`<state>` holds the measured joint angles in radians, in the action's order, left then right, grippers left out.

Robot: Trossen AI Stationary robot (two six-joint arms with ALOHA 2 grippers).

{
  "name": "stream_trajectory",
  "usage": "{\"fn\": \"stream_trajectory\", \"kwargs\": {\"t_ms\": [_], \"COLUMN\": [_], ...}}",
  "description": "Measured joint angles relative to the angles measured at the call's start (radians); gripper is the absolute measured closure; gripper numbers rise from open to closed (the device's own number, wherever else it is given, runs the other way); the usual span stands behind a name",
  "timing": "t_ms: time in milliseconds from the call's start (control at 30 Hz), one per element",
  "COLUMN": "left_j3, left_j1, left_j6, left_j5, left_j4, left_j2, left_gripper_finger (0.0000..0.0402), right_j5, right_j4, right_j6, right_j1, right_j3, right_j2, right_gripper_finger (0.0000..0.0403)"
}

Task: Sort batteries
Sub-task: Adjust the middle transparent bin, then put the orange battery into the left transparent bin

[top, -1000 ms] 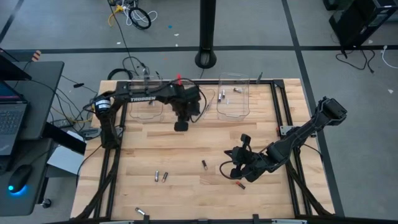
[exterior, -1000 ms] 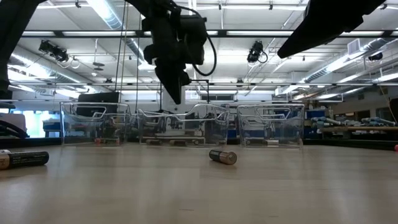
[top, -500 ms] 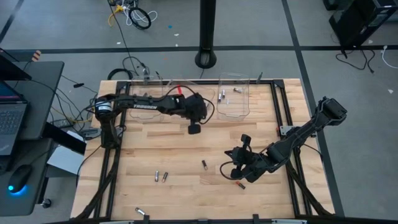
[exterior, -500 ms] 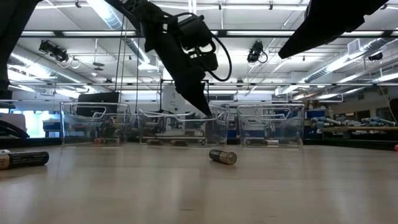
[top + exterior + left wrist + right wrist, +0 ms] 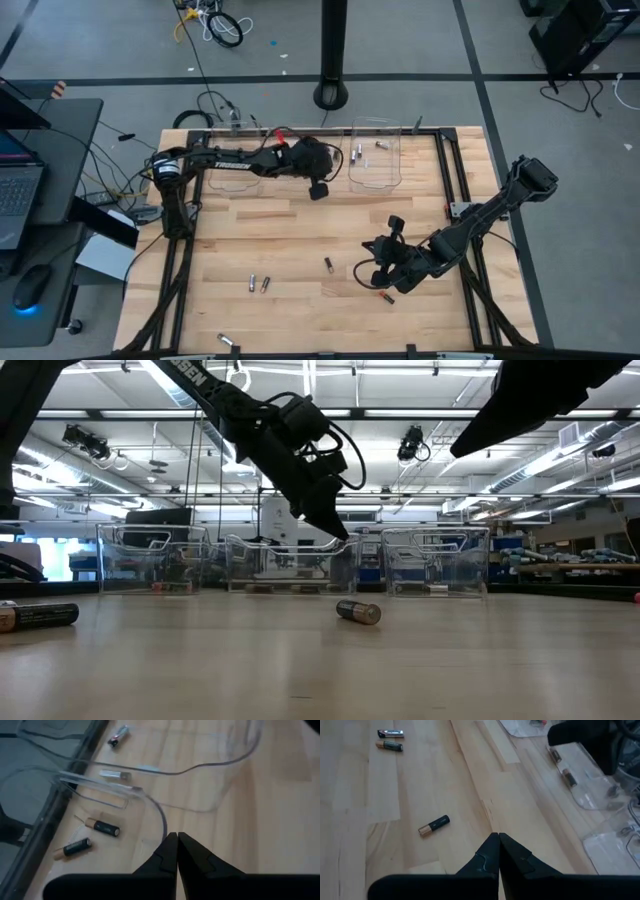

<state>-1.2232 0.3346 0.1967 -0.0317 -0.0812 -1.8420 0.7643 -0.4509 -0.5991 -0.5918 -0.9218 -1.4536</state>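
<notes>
Loose batteries lie on the wooden table: one (image 5: 328, 265) mid-table, a pair (image 5: 258, 285) nearer the left, and a red-ended one (image 5: 385, 297) by my right arm. Others lie in the clear right bin (image 5: 375, 180), two of them (image 5: 90, 836) just ahead of my left gripper. My left gripper (image 5: 318, 190) (image 5: 176, 839) is shut and empty; it hangs above the table, slanting down beside that bin's near left corner. My right gripper (image 5: 362, 272) (image 5: 498, 840) is shut and empty, above the table to the right of the mid-table battery (image 5: 434, 825).
Three clear bins (image 5: 150, 560) (image 5: 290, 560) (image 5: 435, 560) stand in a row along the far edge. A battery (image 5: 227, 342) lies near the front left edge. A black frame (image 5: 180, 290) borders the table. Bare wood lies between the two grippers.
My left gripper has swung toward the table's right and far side, toward the right bin, and sunk a little. It has tipped from pointing steeply down to a shallower slant. It has stayed shut.
</notes>
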Motion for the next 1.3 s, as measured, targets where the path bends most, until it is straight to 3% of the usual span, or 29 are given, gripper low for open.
{"fn": "stream_trajectory", "kwargs": {"t_ms": [167,267,467,567,767,933,1300], "left_j3": [-0.001,0.042,0.298,0.443,0.659,0.755,0.786], "left_j1": [0.003,-0.008,-0.026,-0.045,-0.100,-0.135,-0.154], "left_j6": [0.010,0.020,-0.021,-0.047,-0.081,-0.083,-0.095], "left_j5": [0.000,0.004,0.072,0.085,0.089,0.088,0.078], "left_j4": [-0.005,0.078,0.401,0.517,0.677,0.754,0.747], "left_j2": [0.029,0.091,0.275,0.370,0.545,0.629,0.657], "left_gripper_finger": [0.0383,0.0383,0.0383,0.0383,0.0383,0.0383,0.0383], "right_j5": [-0.004,-0.032,-0.076,-0.160,-0.440,-0.534,-0.608], "right_j4": [-0.058,-0.147,-0.336,-0.434,-0.729,-0.889,-0.905], "right_j6": [-0.049,-0.097,-0.207,-0.257,-0.374,-0.131,0.549], "right_j1": [0.006,0.010,0.039,0.077,0.229,0.382,0.683], "right_j3": [0.000,-0.013,-0.032,-0.033,-0.033,-0.033,0.067], "right_j2": [0.000,0.000,0.000,0.000,0.000,0.000,0.000], "right_gripper_finger": [0.0391,0.0391,0.0391,0.0391,0.0391,0.0391,0.0393]}}
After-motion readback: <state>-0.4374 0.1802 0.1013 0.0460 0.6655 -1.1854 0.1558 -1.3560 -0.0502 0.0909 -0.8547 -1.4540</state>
